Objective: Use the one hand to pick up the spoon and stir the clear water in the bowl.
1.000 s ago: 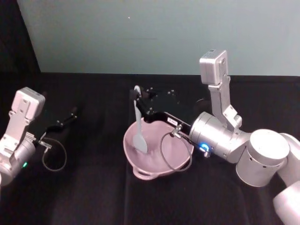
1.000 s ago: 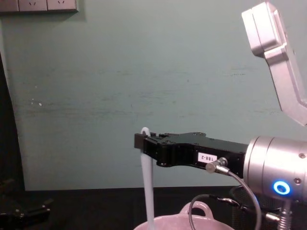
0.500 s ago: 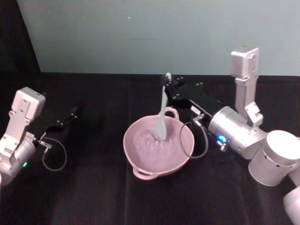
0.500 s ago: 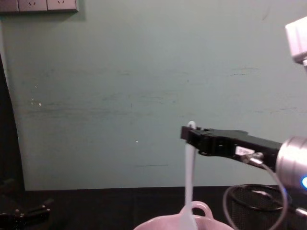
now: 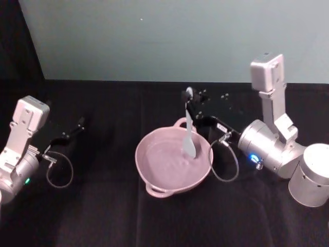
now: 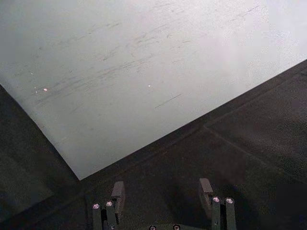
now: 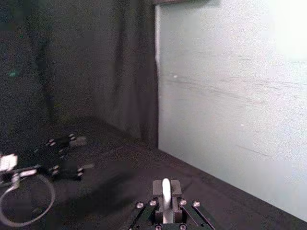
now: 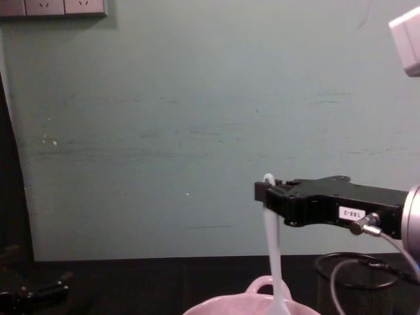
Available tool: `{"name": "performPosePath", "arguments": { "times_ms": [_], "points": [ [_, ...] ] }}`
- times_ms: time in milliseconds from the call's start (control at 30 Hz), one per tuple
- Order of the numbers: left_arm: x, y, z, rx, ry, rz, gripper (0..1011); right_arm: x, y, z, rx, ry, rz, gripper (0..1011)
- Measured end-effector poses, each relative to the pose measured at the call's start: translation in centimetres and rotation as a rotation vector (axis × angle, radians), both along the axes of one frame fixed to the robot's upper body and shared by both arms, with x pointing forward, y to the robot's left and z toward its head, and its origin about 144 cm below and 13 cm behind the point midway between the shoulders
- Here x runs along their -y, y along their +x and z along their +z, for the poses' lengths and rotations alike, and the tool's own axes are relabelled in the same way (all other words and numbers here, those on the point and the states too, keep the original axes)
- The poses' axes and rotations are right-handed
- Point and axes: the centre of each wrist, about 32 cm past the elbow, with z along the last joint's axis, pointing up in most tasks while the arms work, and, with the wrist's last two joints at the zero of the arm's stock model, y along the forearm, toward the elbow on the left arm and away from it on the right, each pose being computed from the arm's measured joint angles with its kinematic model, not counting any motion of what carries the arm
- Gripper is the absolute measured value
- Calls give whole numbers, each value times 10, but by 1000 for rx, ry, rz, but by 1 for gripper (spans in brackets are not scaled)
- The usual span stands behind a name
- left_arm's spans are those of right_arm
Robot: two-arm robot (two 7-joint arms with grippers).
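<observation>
Right gripper: I see my right gripper (image 5: pixel 190 96) reaching in from the right, above the far right part of the bowl. Its fingers are closed tight on the top of the spoon handle, with no gap left to see between them and the handle.
Spoon: the spoon (image 5: pixel 188 131) hangs nearly upright from the fingers. The handle tip stands just above them, and the paddle end is down inside the bowl, below the rim, on its far right side.
Bowl: the pale pink bowl (image 5: pixel 145 172) sits on the black table (image 5: pixel 97 216) near the middle. Its ear handle (image 5: pixel 179 122) is on the far rim, just beside the spoon.
Water: the water (image 5: pixel 165 157) shows small ripples.
Left gripper: my left gripper (image 6: pixel 160 191) is at the left, low over the table and well apart from the bowl. Its fingers are spread and hold nothing.
Mesh cup: in the chest view a black wire-mesh cup (image 8: pixel 357 282) stands right of the bowl, under the right gripper.
</observation>
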Motion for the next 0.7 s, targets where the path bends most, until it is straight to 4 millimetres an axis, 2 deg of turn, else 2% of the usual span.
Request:
{"name": "performPosePath", "arguments": {
  "times_ms": [467, 700],
  "points": [
    [0, 0, 0, 0, 0, 0, 1011, -30, -15, 2, 4, -43, 144, 109],
    [0, 0, 0, 0, 0, 0, 1011, -43, -11, -1, -3, 8, 177, 109]
  ]
}}
